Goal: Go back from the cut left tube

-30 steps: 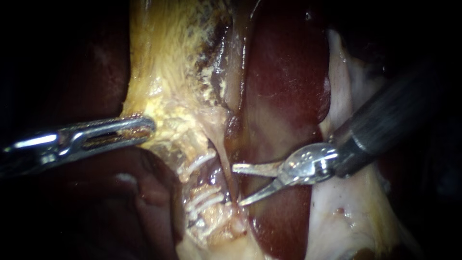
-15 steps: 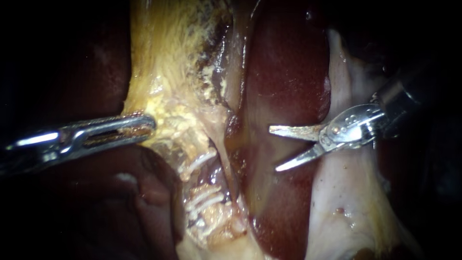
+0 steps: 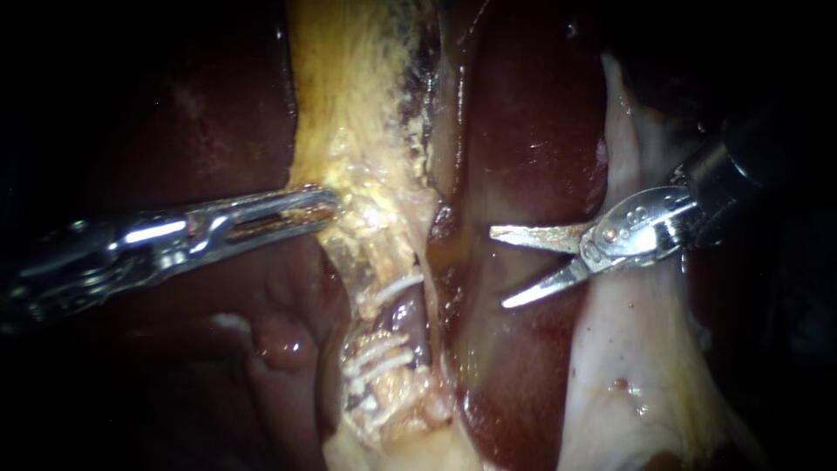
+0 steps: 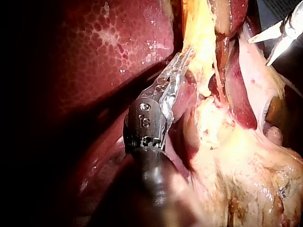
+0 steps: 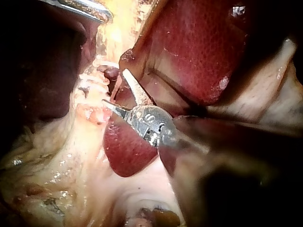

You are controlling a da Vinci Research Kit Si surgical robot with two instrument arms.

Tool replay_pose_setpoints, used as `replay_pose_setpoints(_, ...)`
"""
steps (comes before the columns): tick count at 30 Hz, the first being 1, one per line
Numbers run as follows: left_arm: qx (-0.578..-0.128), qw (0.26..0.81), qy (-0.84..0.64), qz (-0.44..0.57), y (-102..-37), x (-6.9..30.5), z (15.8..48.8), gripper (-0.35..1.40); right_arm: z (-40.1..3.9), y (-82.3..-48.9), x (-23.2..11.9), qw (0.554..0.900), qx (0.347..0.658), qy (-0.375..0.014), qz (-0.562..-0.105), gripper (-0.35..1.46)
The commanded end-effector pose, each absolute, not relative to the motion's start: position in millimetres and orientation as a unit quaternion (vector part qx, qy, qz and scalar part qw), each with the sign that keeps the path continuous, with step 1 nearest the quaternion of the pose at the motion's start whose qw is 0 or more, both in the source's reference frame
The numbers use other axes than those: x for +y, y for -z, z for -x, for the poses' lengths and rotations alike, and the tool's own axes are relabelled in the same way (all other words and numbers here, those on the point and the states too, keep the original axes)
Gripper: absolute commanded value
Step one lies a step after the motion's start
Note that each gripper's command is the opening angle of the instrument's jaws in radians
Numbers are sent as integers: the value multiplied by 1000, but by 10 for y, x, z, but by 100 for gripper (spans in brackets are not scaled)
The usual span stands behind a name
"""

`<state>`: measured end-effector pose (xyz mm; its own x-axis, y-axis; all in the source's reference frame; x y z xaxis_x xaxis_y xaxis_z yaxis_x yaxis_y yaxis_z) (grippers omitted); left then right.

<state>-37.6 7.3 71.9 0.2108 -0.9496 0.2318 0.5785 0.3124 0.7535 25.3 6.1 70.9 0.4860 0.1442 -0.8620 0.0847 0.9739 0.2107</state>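
The left tube (image 3: 403,316) runs down the middle of the endoscope view, a dark gap showing between white clips (image 3: 389,288) above and more clips (image 3: 375,362) below. My right instrument (image 3: 497,269) hangs over the liver (image 3: 523,131), to the right of the tube and apart from it. Its two pointed blades stand open and hold nothing. My left instrument (image 3: 331,205) comes in from the left, its jaws shut on the edge of the yellow tissue (image 3: 357,105) above the clips. The left wrist view shows the same grip (image 4: 183,56) and the right instrument's blades (image 4: 259,52) beyond.
Dark red liver lies on both sides of the yellow strip. Pale whitish tissue (image 3: 628,366) spreads below and behind my right instrument. In the right wrist view the open blades (image 5: 114,86) sit just short of the clipped stump, with my left instrument (image 5: 92,10) beyond.
My right instrument drew back up and to the right from the tube, blades still open, then held still. My left instrument then shifted right, carrying the yellow tissue and clipped tube with it.
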Motion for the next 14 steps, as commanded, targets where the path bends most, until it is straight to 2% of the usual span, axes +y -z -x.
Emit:
replay_pose_setpoints(1,-346,731,524,-268,-718,74,378,-35,-253,-708,62,854,507,-18,-113,143)
replay_pose_setpoints(14,-346,731,524,-268,-716,73,380,-35,-253,-707,62,854,507,-15,-112,143)
